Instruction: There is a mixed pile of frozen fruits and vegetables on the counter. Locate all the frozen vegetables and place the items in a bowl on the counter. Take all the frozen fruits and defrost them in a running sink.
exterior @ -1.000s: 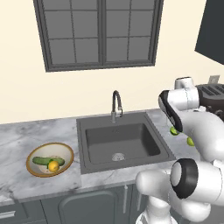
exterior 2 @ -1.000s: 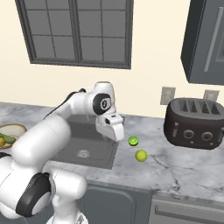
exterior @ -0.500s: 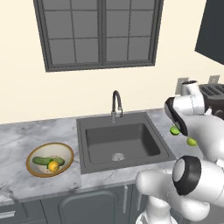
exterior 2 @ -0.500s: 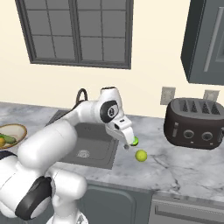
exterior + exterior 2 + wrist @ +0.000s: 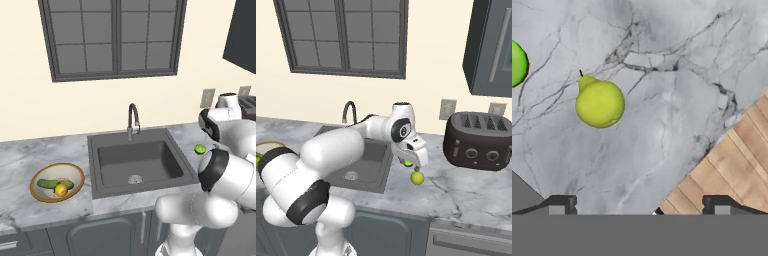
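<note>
Swung right, open gripper [image 5: 637, 205] hangs beside yellow-green fruit [image 5: 599, 103].

No text, labels, brands or nos. readable anywhere. Toaster [image 5: 478, 141] front has dials but no legible markings; wall outlets [image 5: 447, 109] are blank too. Nothing printed on the worktop [image 5: 662, 75].

The marble counter [image 5: 466, 192] carries the bowl [image 5: 56, 182], two green fruits [image 5: 416, 177], a toaster [image 5: 478, 141] and the sink [image 5: 138, 162].
</note>
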